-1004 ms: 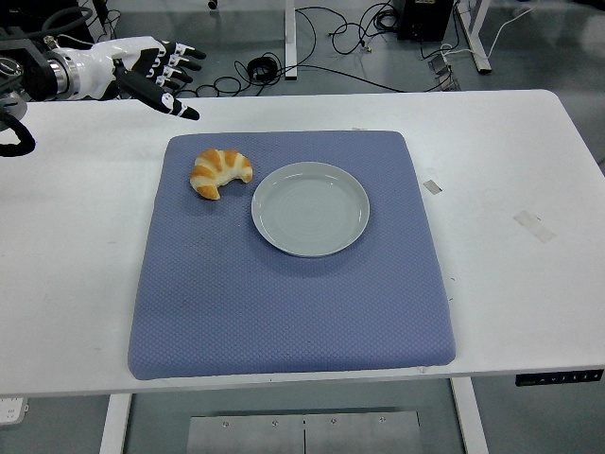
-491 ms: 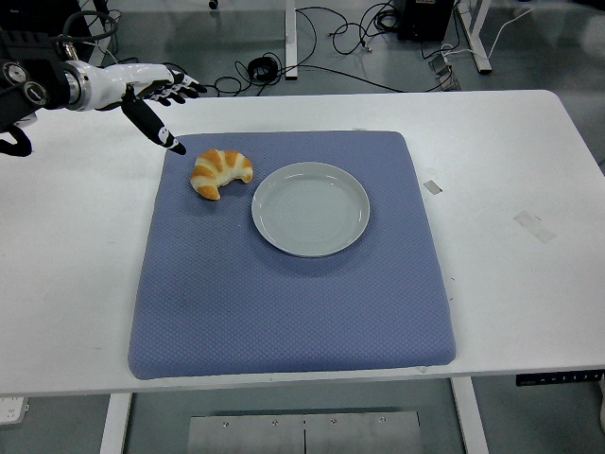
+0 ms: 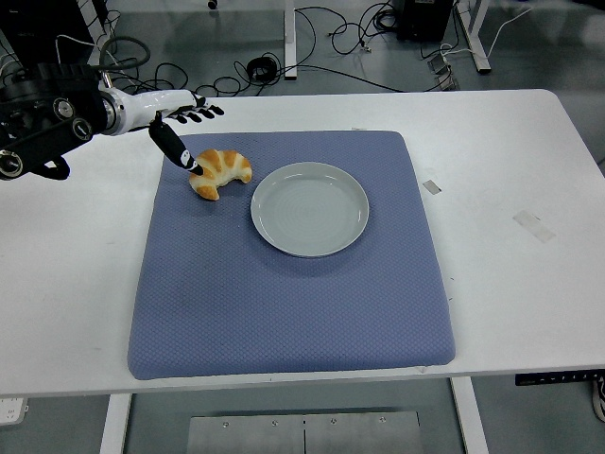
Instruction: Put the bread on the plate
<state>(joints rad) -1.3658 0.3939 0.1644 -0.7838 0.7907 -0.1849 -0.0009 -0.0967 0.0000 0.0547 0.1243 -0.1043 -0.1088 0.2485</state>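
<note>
A golden croissant lies on the blue mat, just left of an empty grey plate. My left hand comes in from the left edge and hovers over the croissant's left end. Its fingers are spread. The thumb points down and its tip is at the croissant's left edge. The fingers hold nothing. The right arm is out of view.
The blue mat covers the middle of the white table. Two bits of tape lie on the table at the right. Cables and table legs show on the floor beyond the far edge.
My left hand has come down towards the croissant's left end. Croissant and plate have not moved.
</note>
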